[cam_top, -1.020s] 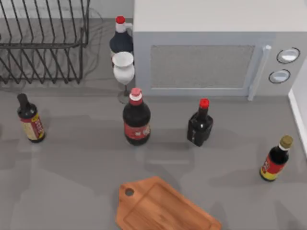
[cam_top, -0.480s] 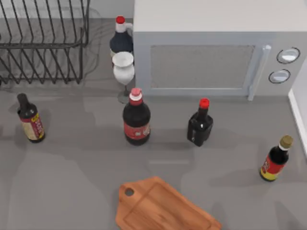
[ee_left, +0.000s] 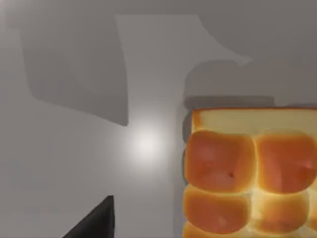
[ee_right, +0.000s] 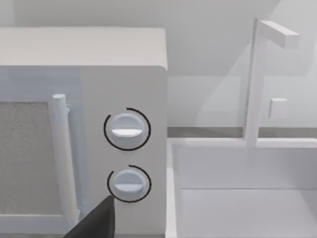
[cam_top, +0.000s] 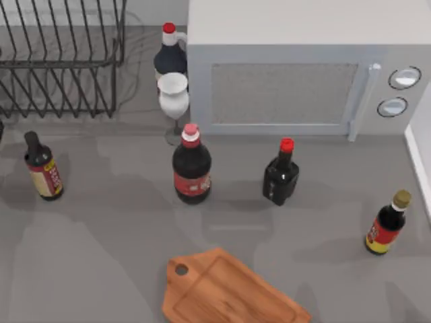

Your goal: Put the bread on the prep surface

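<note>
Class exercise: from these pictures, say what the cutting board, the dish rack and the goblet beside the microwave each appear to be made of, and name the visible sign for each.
Cutting board: apparently wood, matt orange-brown with faint grain lines and a grooved rim.
Dish rack: seemingly metal wire, thin dark bars in an open grid.
Goblet: possibly glass; whitish bowl, see-through stem and foot.

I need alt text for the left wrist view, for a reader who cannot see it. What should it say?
A block of golden pull-apart bread with a pale cut side lies on the grey table, seen from close above. A dark finger of the left gripper shows at the picture's edge, apart from the bread.
</note>
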Controlling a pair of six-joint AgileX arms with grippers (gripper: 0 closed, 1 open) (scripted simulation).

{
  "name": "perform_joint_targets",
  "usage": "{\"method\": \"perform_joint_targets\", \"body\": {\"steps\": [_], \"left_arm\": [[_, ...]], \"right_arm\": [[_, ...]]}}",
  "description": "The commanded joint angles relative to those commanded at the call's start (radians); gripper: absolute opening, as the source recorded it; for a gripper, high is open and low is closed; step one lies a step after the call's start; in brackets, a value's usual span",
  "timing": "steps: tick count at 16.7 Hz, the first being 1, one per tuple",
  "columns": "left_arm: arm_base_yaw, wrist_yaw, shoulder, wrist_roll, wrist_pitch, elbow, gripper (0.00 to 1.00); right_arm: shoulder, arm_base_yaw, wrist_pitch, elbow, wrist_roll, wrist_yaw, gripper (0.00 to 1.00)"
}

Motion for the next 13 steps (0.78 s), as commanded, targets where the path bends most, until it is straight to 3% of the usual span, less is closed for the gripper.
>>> {"method": "perform_joint_targets", "body": {"steps": [5, 10, 13], "left_arm": [[-0.009, 0.001, 0.057, -0.008, 0.139, -0.082, 1.00], [-0.012, 0.001, 0.060, -0.011, 0.150, -0.090, 1.00], [-0.012, 0.001, 0.060, -0.011, 0.150, -0.090, 0.77]], "right_arm": [[0.000, 0.000, 0.000, 0.000, 0.000, 0.000, 1.00], [0.000, 0.000, 0.000, 0.000, 0.000, 0.000, 1.00], [0.000, 0.000, 0.000, 0.000, 0.000, 0.000, 1.00]]}}
